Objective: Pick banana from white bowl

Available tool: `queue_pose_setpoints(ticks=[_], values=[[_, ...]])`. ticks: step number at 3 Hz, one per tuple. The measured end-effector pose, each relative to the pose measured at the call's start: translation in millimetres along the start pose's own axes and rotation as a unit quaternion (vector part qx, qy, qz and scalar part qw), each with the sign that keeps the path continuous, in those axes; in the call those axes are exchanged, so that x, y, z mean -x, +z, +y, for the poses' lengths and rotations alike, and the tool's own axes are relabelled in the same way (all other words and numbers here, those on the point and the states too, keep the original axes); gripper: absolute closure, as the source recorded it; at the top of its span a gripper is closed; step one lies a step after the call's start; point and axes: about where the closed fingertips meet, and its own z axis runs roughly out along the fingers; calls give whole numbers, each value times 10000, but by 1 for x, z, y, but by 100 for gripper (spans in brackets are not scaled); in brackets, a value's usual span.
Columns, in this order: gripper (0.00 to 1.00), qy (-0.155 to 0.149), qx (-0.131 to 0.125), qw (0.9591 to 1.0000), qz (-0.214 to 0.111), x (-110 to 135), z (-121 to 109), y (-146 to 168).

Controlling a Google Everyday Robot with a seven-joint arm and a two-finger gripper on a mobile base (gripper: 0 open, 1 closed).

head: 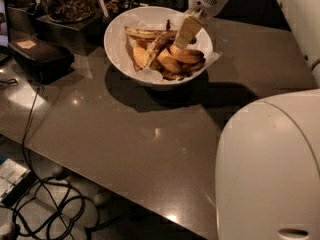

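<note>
The white bowl [120,46], lined with crumpled white paper, stands at the back of the dark table and holds several bananas. The banana [147,33], long, slim and streaked dark brown, lies along the bowl's far side. Its right end reaches toward my gripper [186,32]. My gripper hangs down into the bowl's right half from the upper right. It sits just above two short plump yellow-orange bananas [186,55]. Another yellow banana with a brown end [152,51] lies diagonally in the middle.
A black box [40,54] sits at the table's left edge, with jars of dark snacks [65,1] behind it. Cables [45,204] lie on the floor at lower left. A large white part of my arm [270,164] fills the lower right.
</note>
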Motion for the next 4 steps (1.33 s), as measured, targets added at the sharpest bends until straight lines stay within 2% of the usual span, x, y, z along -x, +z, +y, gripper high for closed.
queue_pose_setpoints(ticks=[1, 2, 3, 4], values=[[100, 3, -64, 10000, -14, 4, -5, 4], [100, -225, -76, 9997, -36, 14, 15, -5], [100, -394, -135, 9991, -57, 19, 44, -20], [100, -671, -84, 9977, -41, 24, 98, -31]])
